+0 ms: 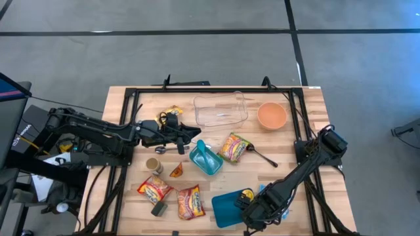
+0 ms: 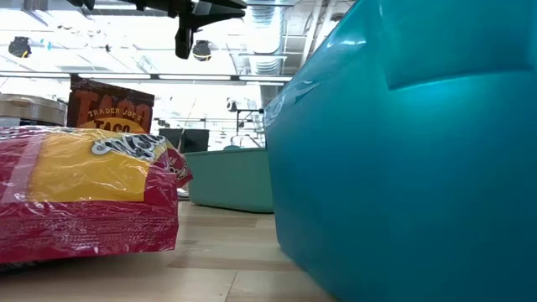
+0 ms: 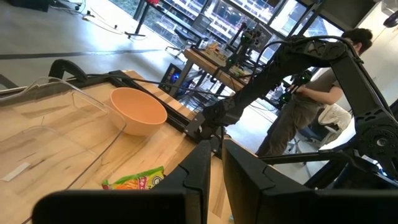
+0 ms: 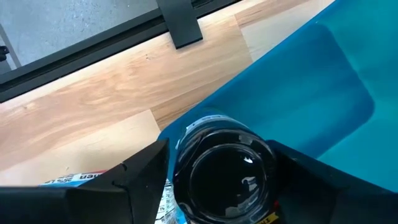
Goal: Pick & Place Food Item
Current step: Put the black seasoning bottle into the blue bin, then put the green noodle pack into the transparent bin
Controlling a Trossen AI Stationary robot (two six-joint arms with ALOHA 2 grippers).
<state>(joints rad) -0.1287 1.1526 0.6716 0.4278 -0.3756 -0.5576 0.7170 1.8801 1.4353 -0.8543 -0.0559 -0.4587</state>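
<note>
Wooden table [image 1: 308, 111]: jar [image 4: 224, 171] upright on blue tray [image 4: 323, 81], between right tool [image 4: 214, 177] fingers.

The bench [image 1: 315, 118] is pale wood with a black frame; a bowl [image 1: 272, 115] is orange; a tub [image 1: 220, 109] is clear; a tray [image 1: 226, 206] is blue, and a scoop [image 1: 206, 158] teal; three packets [image 1: 154, 189] [image 1: 190, 201] [image 1: 235, 147] are red and yellow, the last with green edges; a box [image 2: 111, 111] is brown with orange lettering; a jar [image 4: 225, 168] has a black lid and yellow label; both arms are black; the floor [image 1: 197, 52] is grey with dark lines.
</note>
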